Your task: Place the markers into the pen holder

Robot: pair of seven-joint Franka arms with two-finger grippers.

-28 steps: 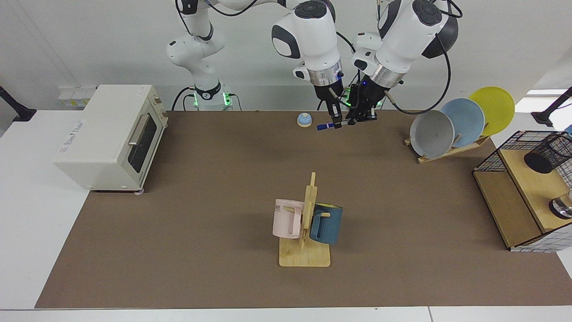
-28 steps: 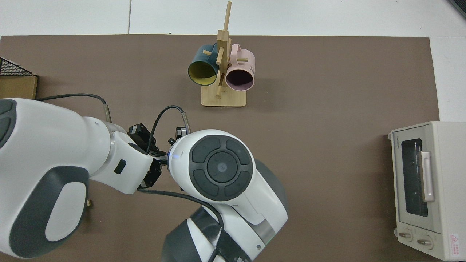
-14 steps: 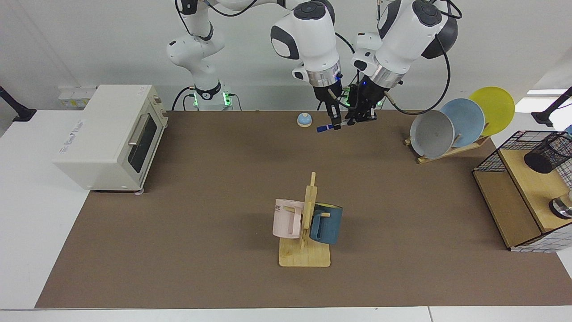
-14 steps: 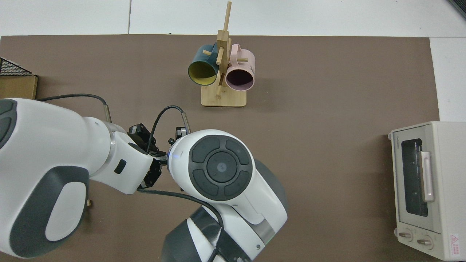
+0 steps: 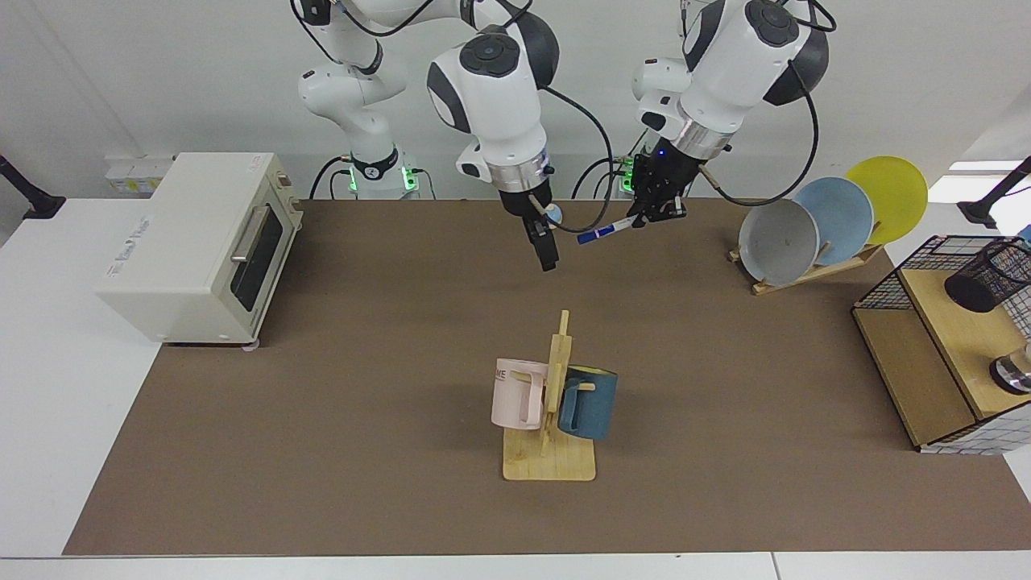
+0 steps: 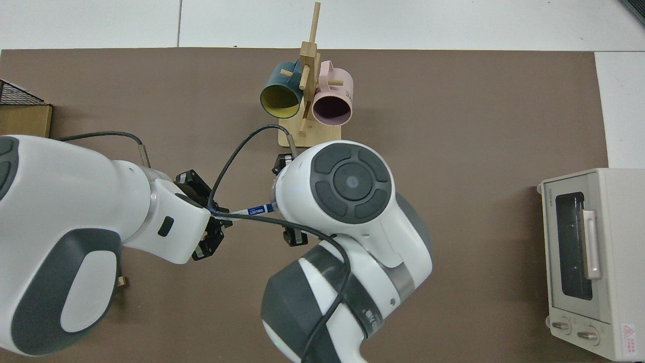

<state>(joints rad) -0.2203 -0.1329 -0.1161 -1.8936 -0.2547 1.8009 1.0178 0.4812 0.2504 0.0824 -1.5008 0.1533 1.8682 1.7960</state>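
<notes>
The marker (image 5: 606,231), white with a blue cap, hangs nearly level above the far middle of the mat. My left gripper (image 5: 651,213) is shut on its right end; in the top view the same marker (image 6: 254,210) sticks out from that gripper (image 6: 214,212). A short way to the marker's left, my right gripper (image 5: 549,259) points down, open and holding nothing. The pen holder (image 5: 997,272), a black mesh cup, leans on the wooden shelf at the far right, well away from both grippers. It is out of the top view.
A wooden mug rack (image 5: 550,459) with a pink and a blue mug stands mid-mat. A toaster oven (image 5: 193,242) sits at the left. A plate rack (image 5: 830,217) and a wire basket with shelf (image 5: 926,322) stand at the right, with a shiny metal object (image 5: 1013,372) beside the holder.
My right gripper has let go of the marker and moved left and down, away from it. The left gripper keeps the marker, whose capped end now points freely to the left.
</notes>
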